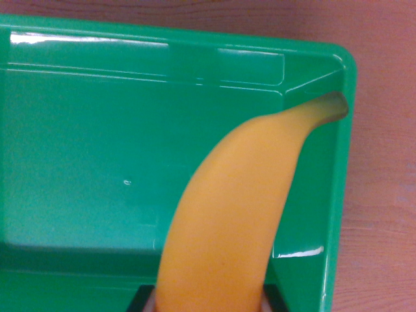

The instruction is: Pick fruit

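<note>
Right up against the lens, a yellow banana (227, 214) fills the lower middle of the wrist view, its body rising from the bottom edge and curving toward the upper right, where its greenish-brown tip sits close to the far right corner of a green plastic bin (78, 149). Dark gripper (211, 300) fingertips (142, 300) show on either side of the fruit's base, pressed against it, so the pincer is clamped on the banana. Reddish-brown wood table (383, 162) surface shows beyond the bin's rim.
</note>
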`<state>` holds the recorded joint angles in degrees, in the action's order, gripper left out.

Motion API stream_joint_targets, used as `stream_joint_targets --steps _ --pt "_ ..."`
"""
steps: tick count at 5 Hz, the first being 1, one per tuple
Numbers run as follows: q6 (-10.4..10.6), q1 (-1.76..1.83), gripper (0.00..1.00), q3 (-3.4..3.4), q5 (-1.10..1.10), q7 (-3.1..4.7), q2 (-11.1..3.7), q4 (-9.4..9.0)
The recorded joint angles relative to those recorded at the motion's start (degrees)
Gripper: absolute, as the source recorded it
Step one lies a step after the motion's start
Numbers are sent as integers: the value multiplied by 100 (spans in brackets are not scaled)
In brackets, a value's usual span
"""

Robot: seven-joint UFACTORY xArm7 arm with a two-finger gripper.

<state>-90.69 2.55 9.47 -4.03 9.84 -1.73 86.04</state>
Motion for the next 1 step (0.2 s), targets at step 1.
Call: stream_joint_targets --steps 1 --pt "0 0 100 0 0 0 0 0"
